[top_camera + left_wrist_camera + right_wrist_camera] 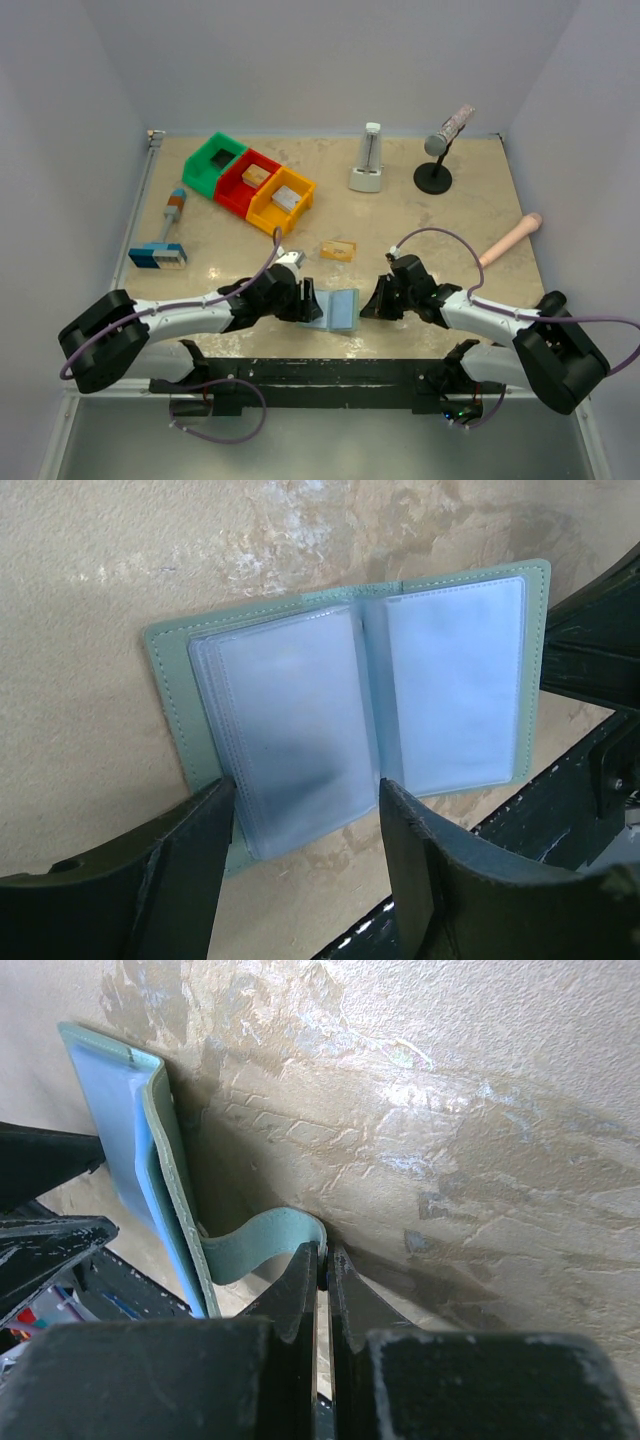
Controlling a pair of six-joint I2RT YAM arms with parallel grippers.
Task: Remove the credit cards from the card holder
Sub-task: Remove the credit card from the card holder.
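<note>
The light teal card holder lies open near the table's front edge, between my two grippers. In the left wrist view the card holder shows clear plastic sleeves. I cannot tell whether a pale blue-grey card sits inside them. An orange-gold card lies flat on the table just beyond the holder. My left gripper is open, its jaws straddling the near edge of the left sleeves. My right gripper is shut on the holder's side tab, and the right panel stands tilted up.
Green, red and yellow bins stand at the back left, two with small blocks. A blue-and-white block with a handle lies at left. A white metronome, a microphone stand and a wooden stick are at the back right.
</note>
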